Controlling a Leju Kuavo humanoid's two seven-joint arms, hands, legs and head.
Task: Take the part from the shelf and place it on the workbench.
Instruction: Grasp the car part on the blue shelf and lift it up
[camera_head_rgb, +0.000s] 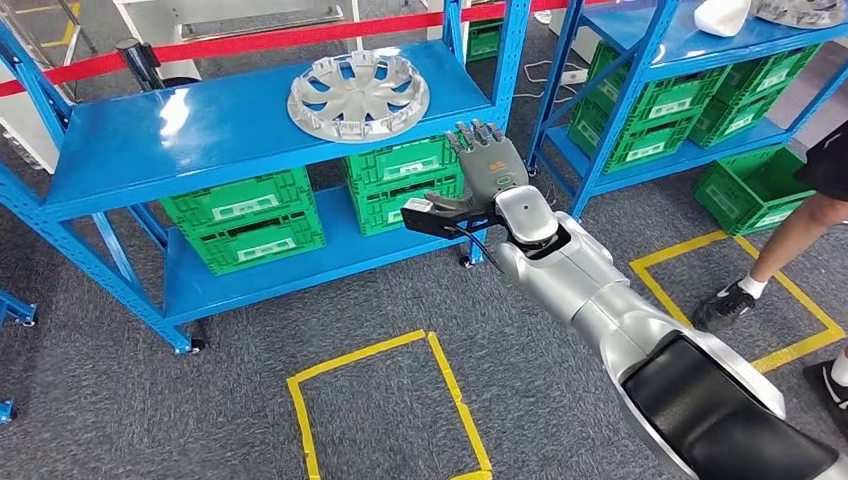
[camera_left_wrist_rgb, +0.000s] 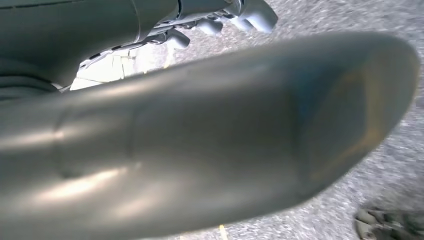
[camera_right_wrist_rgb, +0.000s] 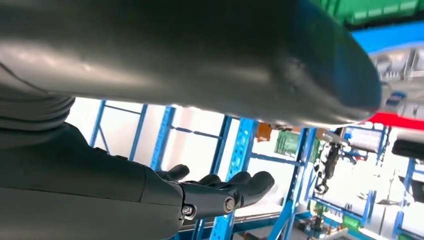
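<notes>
Silver wheel cover (camera_head_rgb: 358, 95) on blue shelf (camera_head_rgb: 200, 130); right hand (camera_head_rgb: 488, 165) near, fingers spread, empty.

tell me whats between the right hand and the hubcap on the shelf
Nothing. In the head view the right hand, fingers apart and holding nothing, is raised just off the front corner of the blue shelf; only bare shelf surface separates it from the silver hubcap.
</notes>
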